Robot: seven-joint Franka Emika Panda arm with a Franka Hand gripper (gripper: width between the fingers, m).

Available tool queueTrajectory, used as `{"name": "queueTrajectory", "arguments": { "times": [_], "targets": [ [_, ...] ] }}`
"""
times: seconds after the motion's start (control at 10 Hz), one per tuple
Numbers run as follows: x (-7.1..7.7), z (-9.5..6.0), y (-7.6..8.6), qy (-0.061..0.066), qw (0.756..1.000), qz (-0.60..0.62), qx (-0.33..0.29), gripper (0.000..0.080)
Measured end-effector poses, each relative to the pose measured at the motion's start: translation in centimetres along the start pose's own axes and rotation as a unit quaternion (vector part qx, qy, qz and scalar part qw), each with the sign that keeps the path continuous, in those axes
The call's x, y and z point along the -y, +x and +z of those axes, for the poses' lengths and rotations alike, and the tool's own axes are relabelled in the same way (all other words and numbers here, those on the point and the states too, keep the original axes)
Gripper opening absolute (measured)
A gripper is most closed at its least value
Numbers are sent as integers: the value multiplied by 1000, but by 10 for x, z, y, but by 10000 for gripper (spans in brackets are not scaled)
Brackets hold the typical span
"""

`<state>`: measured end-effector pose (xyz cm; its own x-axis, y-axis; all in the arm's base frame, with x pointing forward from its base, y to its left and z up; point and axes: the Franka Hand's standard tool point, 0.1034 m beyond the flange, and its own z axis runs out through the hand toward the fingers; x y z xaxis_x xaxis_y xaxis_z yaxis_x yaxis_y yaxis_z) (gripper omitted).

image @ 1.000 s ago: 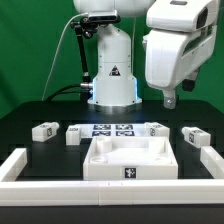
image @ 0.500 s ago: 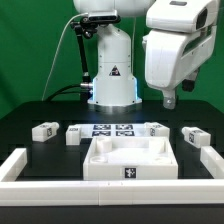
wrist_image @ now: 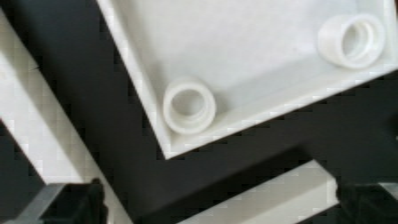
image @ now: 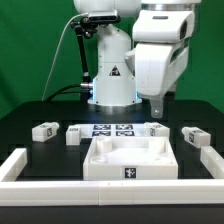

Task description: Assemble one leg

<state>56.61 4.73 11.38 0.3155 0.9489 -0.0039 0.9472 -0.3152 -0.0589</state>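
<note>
The panel (image: pixel 130 166) lies front and centre, inside a low wall (image: pixel 18 166); the marker board (image: pixel 112 128) lies just behind it; on the exterior view's left of the board lie the first leg (image: pixel 44 131) and second leg (image: pixel 76 134); on its right, the third leg (image: pixel 155 127) and fourth leg (image: pixel 196 136); the base (image: pixel 113 80) stands behind.

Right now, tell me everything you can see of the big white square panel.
The panel is a large white square, plastic-looking, with a raised rim facing up. It lies flat on the black table, centred in front of the four legs. A black-and-white tag sits on its near edge. The wrist view shows two round ringed sockets in its face.
</note>
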Motion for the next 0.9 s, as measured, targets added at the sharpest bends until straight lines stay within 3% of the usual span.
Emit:
{"name": "queueTrajectory", "arguments": {
  "times": [0.2,0.3,0.6,0.9],
  "targets": [
    [5,16,-16,-37,997,-59,-15,649],
    [6,16,-15,-30,998,-48,-13,649],
    [5,16,-16,-30,998,-47,-13,649],
    [18,34,-39,-26,981,-193,-7,649]
  ]
}}
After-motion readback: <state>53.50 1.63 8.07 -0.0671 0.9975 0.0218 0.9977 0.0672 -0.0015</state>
